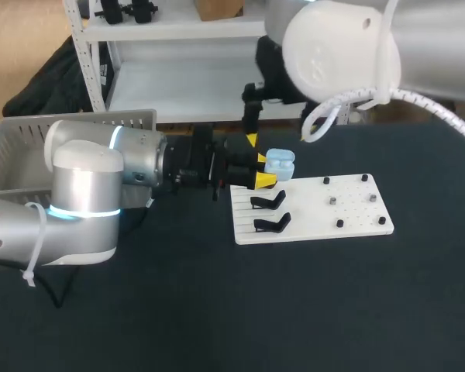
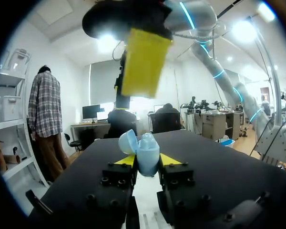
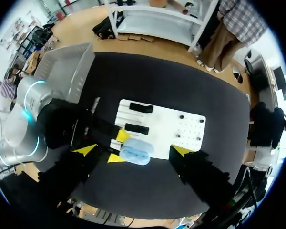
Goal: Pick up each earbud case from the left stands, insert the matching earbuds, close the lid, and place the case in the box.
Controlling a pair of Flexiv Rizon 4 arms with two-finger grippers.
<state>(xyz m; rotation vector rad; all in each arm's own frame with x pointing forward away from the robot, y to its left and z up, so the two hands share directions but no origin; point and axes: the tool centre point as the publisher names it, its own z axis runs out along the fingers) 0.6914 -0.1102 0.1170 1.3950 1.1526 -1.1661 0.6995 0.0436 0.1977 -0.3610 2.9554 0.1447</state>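
Observation:
A light blue earbud case (image 1: 280,163) is held above the white stand board (image 1: 356,221), with my left gripper (image 1: 261,170) shut on it from the left. In the left wrist view the case (image 2: 147,153) stands between the yellow tips of the left gripper (image 2: 148,160), its lid (image 2: 128,141) tipped open. My right gripper (image 3: 133,151) hangs over the case (image 3: 136,151), open wide, its fingers clear of it on both sides. One of its yellow fingertips (image 2: 143,62) shows above the case.
Two empty black stands (image 1: 268,201) (image 1: 272,224) sit on the board's left part, and several small pegs (image 1: 333,200) stud its right part. A grey basket (image 1: 31,147) stands at the table's back left, behind my left arm.

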